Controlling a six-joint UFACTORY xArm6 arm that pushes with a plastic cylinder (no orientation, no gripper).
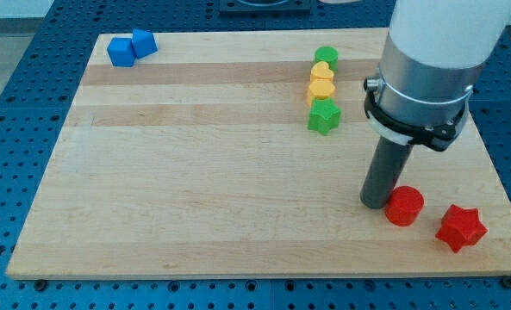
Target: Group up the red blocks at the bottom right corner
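A red round block (404,206) lies near the view's bottom right, and a red star block (461,227) lies just to its right and a little lower, apart from it. My tip (377,203) rests on the wooden board (195,189) right at the left side of the red round block, touching it or nearly so. The arm's wide grey body rises above it toward the view's top right.
A column of blocks stands at the top middle: a green round one (327,57), two yellow ones (322,72) (321,89) and a green star (324,116). Two blue blocks (121,52) (144,42) sit together at the top left corner.
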